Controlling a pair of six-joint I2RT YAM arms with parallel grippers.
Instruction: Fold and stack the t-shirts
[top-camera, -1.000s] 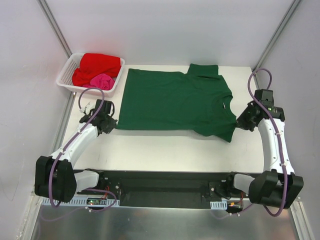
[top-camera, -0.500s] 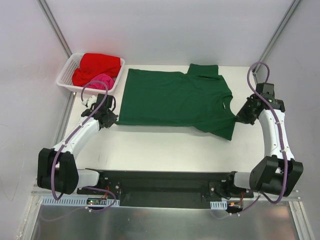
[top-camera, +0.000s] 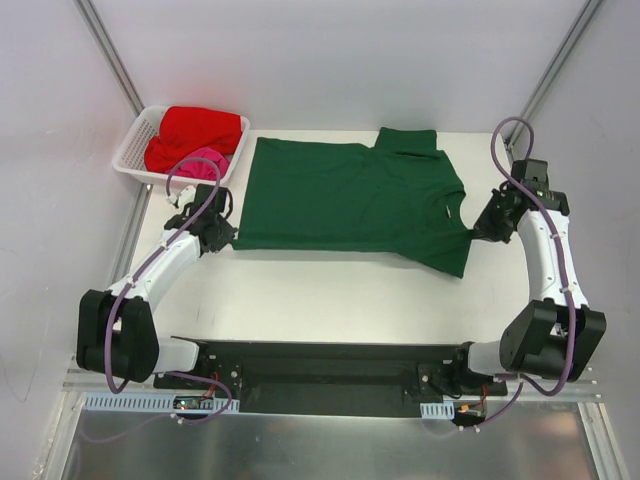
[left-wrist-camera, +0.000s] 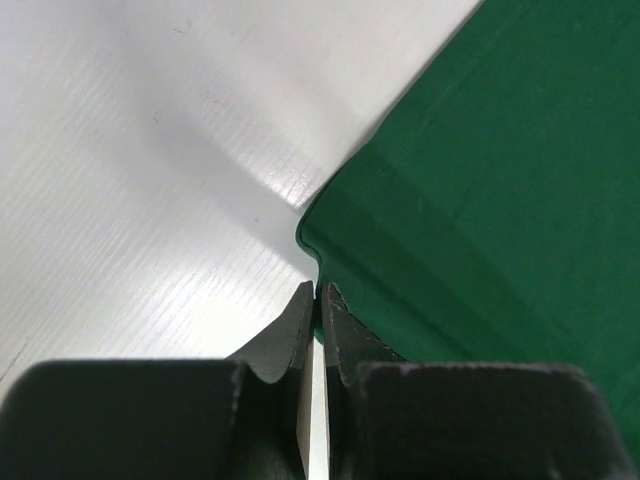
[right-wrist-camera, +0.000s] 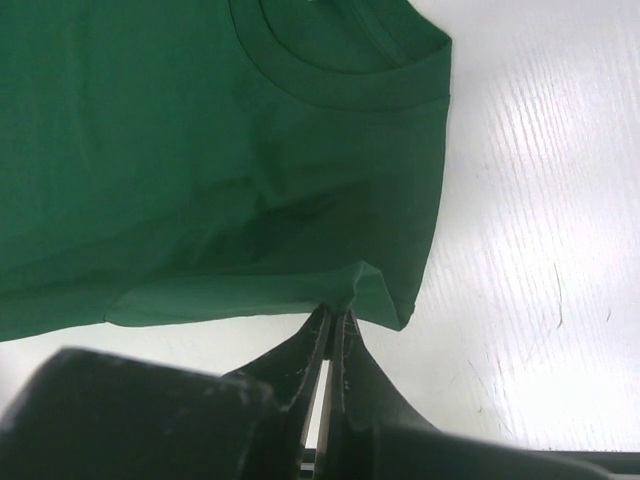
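White bench (top-camera: 320, 290), pale walls all round, and the green t-shirt (top-camera: 350, 200) lies spread flat across the far half. Its hem faces the left edge and its collar faces the right edge. One sleeve points at the far edge, the other trails towards the near right.

Down at the near hem corner sits the left pincer (left-wrist-camera: 317, 300). It is closed right up, with the tips nipping the very corner of the folded hem.

Across on the right-hand side, the right pincer (right-wrist-camera: 330, 318) is clamped just as tight. It has the edge of the near sleeve below the collar, and the cloth puckers where it runs into the tips.

Up in the far left corner stands the white basket (top-camera: 128, 155). Bundled inside are the red t-shirt (top-camera: 200, 128) and the pink t-shirt (top-camera: 205, 160), with the pink one on the near side. The basket sits just beside the green t-shirt's far hem corner.
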